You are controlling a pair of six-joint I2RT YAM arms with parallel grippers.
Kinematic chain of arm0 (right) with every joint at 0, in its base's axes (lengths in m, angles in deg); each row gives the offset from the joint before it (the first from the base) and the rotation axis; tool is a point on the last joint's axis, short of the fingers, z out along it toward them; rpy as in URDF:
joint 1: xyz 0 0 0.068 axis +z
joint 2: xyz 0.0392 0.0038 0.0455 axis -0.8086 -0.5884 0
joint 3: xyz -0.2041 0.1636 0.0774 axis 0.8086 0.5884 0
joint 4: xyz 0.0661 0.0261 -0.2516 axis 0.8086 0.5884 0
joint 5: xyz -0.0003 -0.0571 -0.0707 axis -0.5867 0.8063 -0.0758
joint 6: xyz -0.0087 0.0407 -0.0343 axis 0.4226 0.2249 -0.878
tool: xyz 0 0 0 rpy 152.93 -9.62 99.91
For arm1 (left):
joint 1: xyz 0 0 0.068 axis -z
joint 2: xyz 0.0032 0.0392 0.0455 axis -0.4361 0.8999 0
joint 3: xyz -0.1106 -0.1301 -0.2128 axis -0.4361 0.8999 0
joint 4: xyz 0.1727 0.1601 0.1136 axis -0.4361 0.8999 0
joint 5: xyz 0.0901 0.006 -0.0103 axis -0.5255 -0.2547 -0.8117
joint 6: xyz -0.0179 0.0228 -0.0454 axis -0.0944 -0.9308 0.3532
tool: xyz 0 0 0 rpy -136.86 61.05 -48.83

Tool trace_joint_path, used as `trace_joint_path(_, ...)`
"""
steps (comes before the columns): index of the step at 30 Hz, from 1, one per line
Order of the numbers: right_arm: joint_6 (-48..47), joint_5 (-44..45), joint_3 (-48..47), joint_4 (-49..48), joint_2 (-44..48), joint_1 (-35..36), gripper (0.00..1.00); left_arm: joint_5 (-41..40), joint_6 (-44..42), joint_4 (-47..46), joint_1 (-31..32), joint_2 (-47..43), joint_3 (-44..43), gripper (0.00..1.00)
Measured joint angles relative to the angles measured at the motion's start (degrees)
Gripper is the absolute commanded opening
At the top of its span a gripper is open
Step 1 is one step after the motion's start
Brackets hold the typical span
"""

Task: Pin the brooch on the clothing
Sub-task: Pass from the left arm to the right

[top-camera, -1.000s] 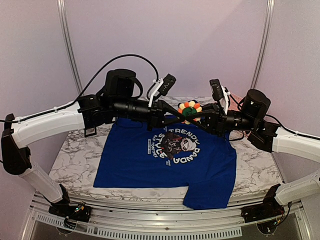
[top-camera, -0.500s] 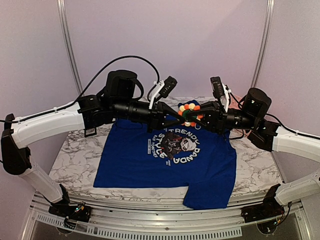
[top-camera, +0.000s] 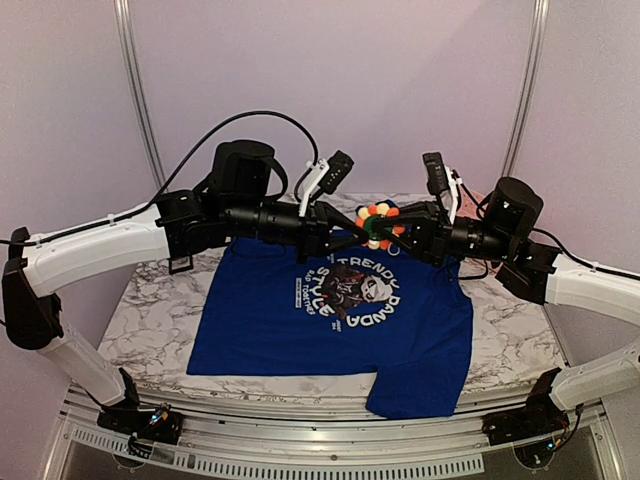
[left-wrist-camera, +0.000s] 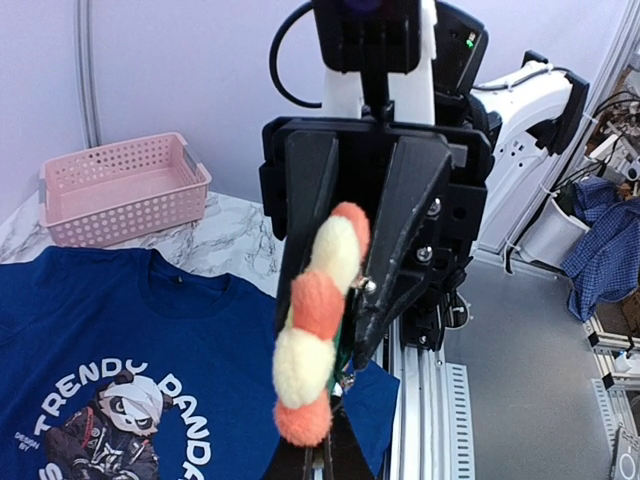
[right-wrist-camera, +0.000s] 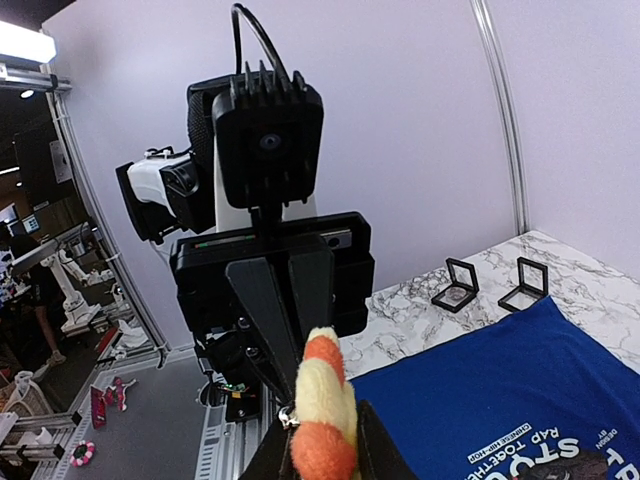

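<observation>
At the near edge, the left arm and the right arm rise from their bases and bend inward over a white marble-patterned tabletop. A royal blue T-shirt lies flat on it with the collar toward the right side. One of its sleeves reaches down to the front rail. Its round panda print, with the "TRENDY PANDA" lettering, faces up in the middle of the chest.

Beyond the print, above the far side of the shirt, the two grippers meet nose to nose. The left gripper comes in from the left with its fingers pressed together into a narrow wedge. Their tips close on the brooch from behind and below, where a bit of green shows. The right gripper comes in from the opposite side. Its own wrist view shows its two fingers on either side of the brooch, closing on it. The brooch, a ring of fluffy orange and pale yellow balls, is held in the air between the two grippers. It is turned edge-on to both wrist cameras and hangs clear of the fabric.

Farther back on the tabletop, a pink basket stands past the collar. Small black square boxes stand open on the bare marble just beyond the shirt's edge. A plain pale wall rises behind everything.
</observation>
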Motion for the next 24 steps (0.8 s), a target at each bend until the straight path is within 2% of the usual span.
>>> trace_joint_path(6,-0.04,0.04,0.66,-0.31,0.72,0.22,0.11,0.7,0.17,-0.15,0.0,0.0,0.02,0.02)
trace_joint_path(7,-0.07,-0.15,0.66,-0.39,0.72,0.22,0.1,0.9,0.17,-0.2,-0.02,0.0,0.02,0.06)
trace_joint_path(11,-0.39,-0.83,0.66,-0.68,0.72,0.2,0.07,1.97,0.42,-0.39,-0.04,0.0,0.07,0.36)
trace_joint_path(14,-0.44,-1.53,0.66,-0.85,0.68,0.17,0.05,3.8,1.07,-2.08,0.0,0.0,0.63,0.45)
trace_joint_path(19,-0.44,-2.8,0.66,-0.96,0.39,0.17,0.04,5.46,1.7,-4.42,0.13,0.02,1.81,0.48)
trace_joint_path(24,-0.26,-3.87,0.63,-2.27,0.37,0.17,0.02,5.22,2.23,-7.34,0.68,0.37,2.03,0.36)
